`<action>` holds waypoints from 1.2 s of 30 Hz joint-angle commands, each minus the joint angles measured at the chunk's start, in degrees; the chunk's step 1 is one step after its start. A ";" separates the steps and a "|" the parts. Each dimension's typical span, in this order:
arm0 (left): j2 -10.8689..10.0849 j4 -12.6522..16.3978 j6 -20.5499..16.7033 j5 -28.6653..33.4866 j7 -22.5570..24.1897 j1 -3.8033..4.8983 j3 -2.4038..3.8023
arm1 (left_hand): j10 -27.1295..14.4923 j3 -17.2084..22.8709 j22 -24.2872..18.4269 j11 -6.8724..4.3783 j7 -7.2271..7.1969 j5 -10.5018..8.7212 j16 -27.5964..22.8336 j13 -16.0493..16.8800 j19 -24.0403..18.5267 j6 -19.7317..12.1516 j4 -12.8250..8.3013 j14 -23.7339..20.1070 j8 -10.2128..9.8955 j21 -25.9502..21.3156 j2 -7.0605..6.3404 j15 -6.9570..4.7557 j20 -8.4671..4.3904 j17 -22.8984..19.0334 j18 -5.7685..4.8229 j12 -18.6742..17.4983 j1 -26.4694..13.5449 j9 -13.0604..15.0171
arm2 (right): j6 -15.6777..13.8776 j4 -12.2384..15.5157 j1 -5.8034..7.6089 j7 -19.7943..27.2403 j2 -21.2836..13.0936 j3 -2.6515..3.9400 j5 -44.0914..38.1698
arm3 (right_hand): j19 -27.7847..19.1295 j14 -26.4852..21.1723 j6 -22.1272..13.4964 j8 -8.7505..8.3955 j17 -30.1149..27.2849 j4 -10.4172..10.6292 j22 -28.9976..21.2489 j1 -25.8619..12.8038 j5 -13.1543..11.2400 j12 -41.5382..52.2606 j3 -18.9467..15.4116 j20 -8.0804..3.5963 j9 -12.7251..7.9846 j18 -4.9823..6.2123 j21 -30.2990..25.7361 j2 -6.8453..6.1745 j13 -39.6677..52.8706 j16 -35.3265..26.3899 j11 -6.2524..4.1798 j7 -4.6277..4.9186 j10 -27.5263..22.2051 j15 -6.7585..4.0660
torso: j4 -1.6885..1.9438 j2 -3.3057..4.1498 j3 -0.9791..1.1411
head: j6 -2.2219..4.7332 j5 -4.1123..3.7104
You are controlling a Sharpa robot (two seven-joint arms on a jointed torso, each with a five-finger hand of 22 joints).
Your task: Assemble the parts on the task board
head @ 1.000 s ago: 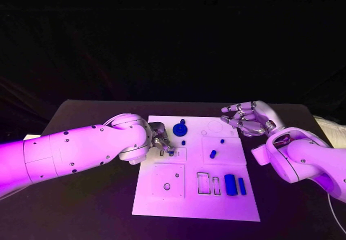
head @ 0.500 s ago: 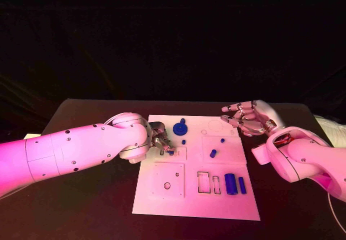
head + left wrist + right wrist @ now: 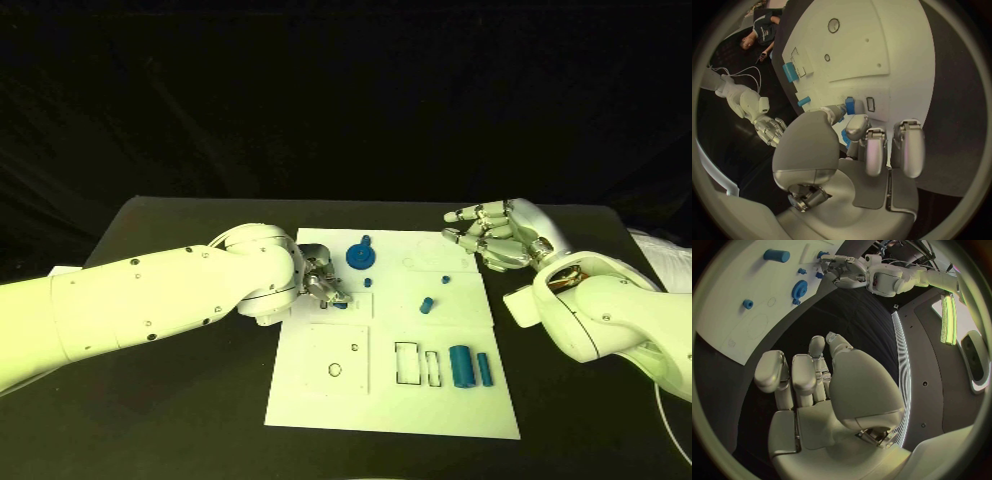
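- Black tabletop (image 3: 188, 400) under a dark backdrop carries the flat white rectangular task board (image 3: 346, 400), which lies in the middle between the two arms
- Left hand (image 3: 320, 282), silver and many-fingered, is down on the board's left edge; its fingers are curled together around a small blue part (image 3: 342, 304) that shows just under the fingertips, and in the left wrist view the thumb and a finger (image 3: 856, 127) close on a small blue piece (image 3: 850, 105) right beside a small rectangular slot in the board, so this hand has the piece pinched
- Right hand (image 3: 498, 234) hovers off the board's far right corner, above the tabletop, fingers apart and lightly bent, with nothing in it; the right wrist view shows its palm (image 3: 851, 385) bare over the dark surface
- Round blue gear-like part (image 3: 359, 258) sits on the board's far section, just beyond the left hand
- Two small blue pegs stand toward the middle right of the board: a short one (image 3: 444, 281) and a taller, tilted one (image 3: 427, 305) nearer the robot
- Wide blue block (image 3: 460, 366) and a slim blue bar (image 3: 483, 369) lie side by side at the board's near right, next to two empty rectangular outlines (image 3: 407, 364)
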 commanded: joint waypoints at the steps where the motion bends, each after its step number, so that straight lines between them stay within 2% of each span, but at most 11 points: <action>1: 0.07 0.01 1.71 0.46 -1.36 -0.14 -0.09 | 0.36 9.42 8.29 -0.06 -0.68 0.40 0.18 0.03 1.87 0.43 -8.95 5.92 0.41 0.05 -0.06 -0.09 -0.16 15.09 -0.51 -0.15 -0.83 0.26 | 0.88 -0.11 -0.04 0.36 0.09 0.00 -0.03 | -0.35 0.15 -0.31 0.38 -0.01 0.32 -0.10 0.30 0.20 -0.27 -0.04 -0.14 0.07 1.05 -0.26 0.28 -0.08 -0.23 -0.03 0.25 -0.40 -0.37 | 0.05 0.01 0.00 | -0.01 0.00; 18: 0.95 -0.70 2.16 1.21 -1.45 -0.13 -0.09 | 1.03 9.45 8.57 -0.61 -1.45 0.40 0.18 0.74 2.02 1.33 -8.24 5.92 1.91 0.15 0.07 -0.51 -0.48 15.09 -0.56 0.70 -4.28 1.31 | 0.92 -0.05 -0.03 0.16 -0.04 -0.01 -0.01 | -0.35 0.15 -0.31 0.38 -0.01 0.32 -0.10 0.30 0.20 -0.27 -0.04 -0.14 0.07 1.05 -0.26 0.28 -0.08 -0.23 -0.03 0.25 -0.40 -0.37 | -0.09 0.02 0.12 | -0.08 0.20; 26: 1.69 -1.44 3.23 3.08 -2.01 -0.11 -0.08 | 1.39 8.59 8.80 -0.89 -1.80 0.37 0.18 1.28 2.16 1.89 -6.88 5.92 2.17 0.24 0.74 -0.75 -0.71 15.09 -0.62 1.24 -7.06 1.41 | 1.06 0.19 -0.02 -0.11 -0.16 -0.01 -0.08 | -0.36 0.15 -0.30 0.39 -0.03 0.45 -0.14 0.21 0.24 -0.26 -0.06 -0.14 0.08 1.05 -0.30 0.35 -0.14 -0.29 -0.03 0.24 -0.39 -0.36 | -0.02 0.01 0.12 | -0.16 0.17; 36: 2.34 -2.07 4.56 4.63 -2.58 -0.10 -0.08 | 1.79 7.88 9.11 -1.05 -2.02 0.31 0.18 2.02 2.35 2.37 -6.59 5.92 2.37 0.41 0.79 -0.86 -0.83 15.09 -0.69 1.93 -8.27 1.46 | 1.28 0.26 -0.02 -0.22 -0.19 -0.01 -0.10 | -0.41 0.14 -0.29 0.40 -0.10 0.47 -0.23 0.22 0.29 -0.34 -0.06 -0.14 0.09 1.07 -0.38 0.36 -0.23 -0.36 -0.03 0.23 -0.42 -0.36 | -0.02 0.03 0.08 | -0.25 0.06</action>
